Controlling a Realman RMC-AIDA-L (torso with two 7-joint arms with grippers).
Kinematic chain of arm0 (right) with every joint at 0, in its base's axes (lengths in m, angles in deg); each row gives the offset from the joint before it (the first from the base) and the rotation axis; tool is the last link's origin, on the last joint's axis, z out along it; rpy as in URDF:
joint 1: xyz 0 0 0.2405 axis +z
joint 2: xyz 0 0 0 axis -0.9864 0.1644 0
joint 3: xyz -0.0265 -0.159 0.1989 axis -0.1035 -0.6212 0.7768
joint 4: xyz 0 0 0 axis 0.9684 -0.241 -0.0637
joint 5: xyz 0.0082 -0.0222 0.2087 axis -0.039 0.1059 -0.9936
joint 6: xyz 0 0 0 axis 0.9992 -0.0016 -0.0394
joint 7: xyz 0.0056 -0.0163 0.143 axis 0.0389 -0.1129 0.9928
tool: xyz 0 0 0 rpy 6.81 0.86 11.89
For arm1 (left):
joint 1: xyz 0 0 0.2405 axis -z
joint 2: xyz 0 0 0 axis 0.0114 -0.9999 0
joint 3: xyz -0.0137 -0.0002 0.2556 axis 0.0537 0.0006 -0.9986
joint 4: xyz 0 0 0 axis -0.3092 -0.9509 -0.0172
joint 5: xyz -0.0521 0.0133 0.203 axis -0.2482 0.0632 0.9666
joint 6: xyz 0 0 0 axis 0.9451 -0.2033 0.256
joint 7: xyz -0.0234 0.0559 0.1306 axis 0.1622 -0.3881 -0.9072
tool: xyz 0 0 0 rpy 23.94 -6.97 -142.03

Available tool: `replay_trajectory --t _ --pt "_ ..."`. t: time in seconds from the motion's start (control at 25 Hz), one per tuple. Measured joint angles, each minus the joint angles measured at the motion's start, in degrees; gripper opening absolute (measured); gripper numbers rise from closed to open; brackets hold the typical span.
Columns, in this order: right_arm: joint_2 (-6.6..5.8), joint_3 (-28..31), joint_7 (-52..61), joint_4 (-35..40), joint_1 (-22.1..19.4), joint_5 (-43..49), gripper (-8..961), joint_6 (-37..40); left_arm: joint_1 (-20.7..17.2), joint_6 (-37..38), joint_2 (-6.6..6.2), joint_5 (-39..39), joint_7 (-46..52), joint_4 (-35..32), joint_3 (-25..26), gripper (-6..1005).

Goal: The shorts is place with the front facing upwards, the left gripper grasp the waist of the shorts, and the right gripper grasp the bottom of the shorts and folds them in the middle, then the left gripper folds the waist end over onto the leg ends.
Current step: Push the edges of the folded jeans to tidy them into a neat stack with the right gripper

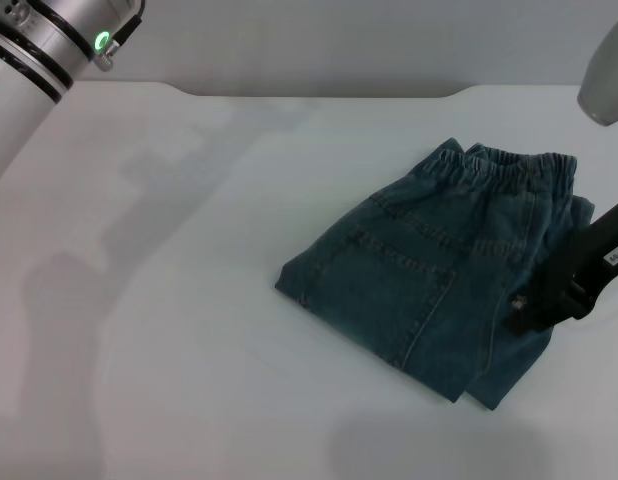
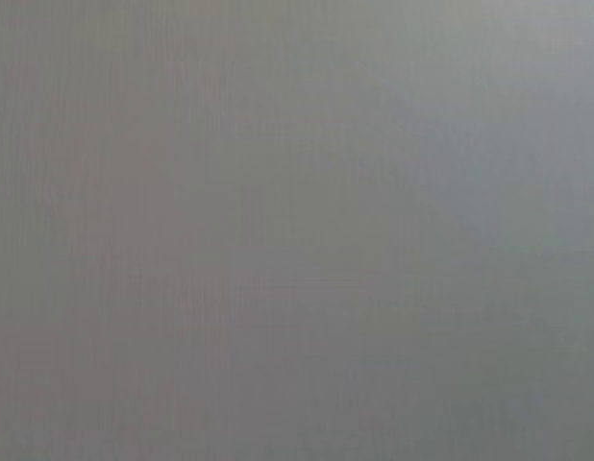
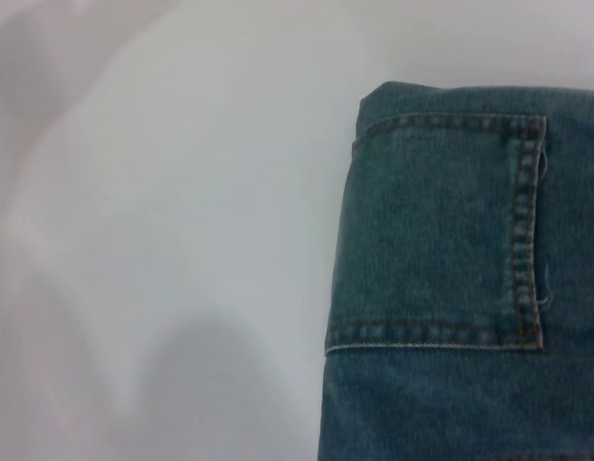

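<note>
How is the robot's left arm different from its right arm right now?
The left arm is lifted in the far left corner, well clear of the denim shorts. The right arm reaches down at the right side, and its black right gripper sits on the shorts' right edge. Only the left arm shows a green light. The left gripper is out of view; the right one shows. Both arms have silver-grey casings.

Head overlooks shorts [image 1: 444, 265]; right wrist hovers close.

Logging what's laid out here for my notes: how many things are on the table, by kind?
Denim shorts, folded: 1
Total: 1, lying on the white table, with the right gripper at the shorts' edge.
</note>
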Motion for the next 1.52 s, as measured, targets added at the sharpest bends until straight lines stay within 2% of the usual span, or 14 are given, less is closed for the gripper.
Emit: replay_trajectory --t 0.6,1.04,1.52 --pt "0.26 -1.92 -0.62 -7.93 0.0 -1.28 340 -6.55 -0.21 -0.01 0.04 -0.04 0.01 0.0 -0.32 811" --pt "0.49 -4.57 -0.4 -9.93 0.03 -2.15 341 -6.83 -0.23 -0.15 0.08 -0.03 0.01 0.07 -0.65 804" --pt "0.53 -4.79 -0.3 -12.16 0.81 -2.87 340 -7.77 -0.53 0.09 0.16 -0.03 0.01 0.08 -0.65 796"
